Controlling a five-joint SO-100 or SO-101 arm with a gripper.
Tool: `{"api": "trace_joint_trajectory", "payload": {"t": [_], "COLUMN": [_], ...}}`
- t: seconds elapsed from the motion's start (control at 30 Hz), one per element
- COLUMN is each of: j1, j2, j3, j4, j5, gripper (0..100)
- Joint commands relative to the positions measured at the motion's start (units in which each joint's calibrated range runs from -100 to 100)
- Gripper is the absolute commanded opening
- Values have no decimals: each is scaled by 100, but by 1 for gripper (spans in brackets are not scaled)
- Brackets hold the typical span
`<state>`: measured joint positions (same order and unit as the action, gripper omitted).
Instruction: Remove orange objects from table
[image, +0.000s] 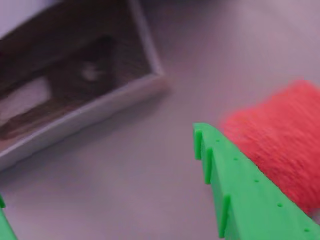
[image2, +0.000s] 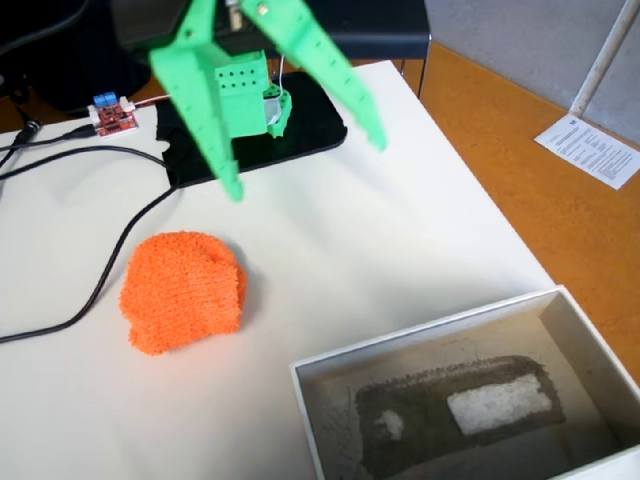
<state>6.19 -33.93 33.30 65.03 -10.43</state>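
Orange cloth wad (image2: 183, 291) lay untouched on white counter (image2: 400, 220), beside empty box (image2: 430, 345). Green end effector (image2: 305, 165) hovered above, spread wide, gripping nothing. Removal not begun.

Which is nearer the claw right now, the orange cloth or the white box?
The orange cloth: it lies just below the open claw, while the box is farther off.
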Motion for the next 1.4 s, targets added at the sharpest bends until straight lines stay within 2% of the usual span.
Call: {"api": "trace_joint_trajectory", "payload": {"t": [0.0,0.2,0.33,0.8,1.37], "j1": [856,1492,1647,1913,1566], "j2": [955,1475,1811,2927,3212], "j3": [-501,-685,-850,-762,178], "j4": [781,1795,1884,465,-94], "j5": [-342,-444,-396,0,317], "gripper": [58,58,59,59,59]}}
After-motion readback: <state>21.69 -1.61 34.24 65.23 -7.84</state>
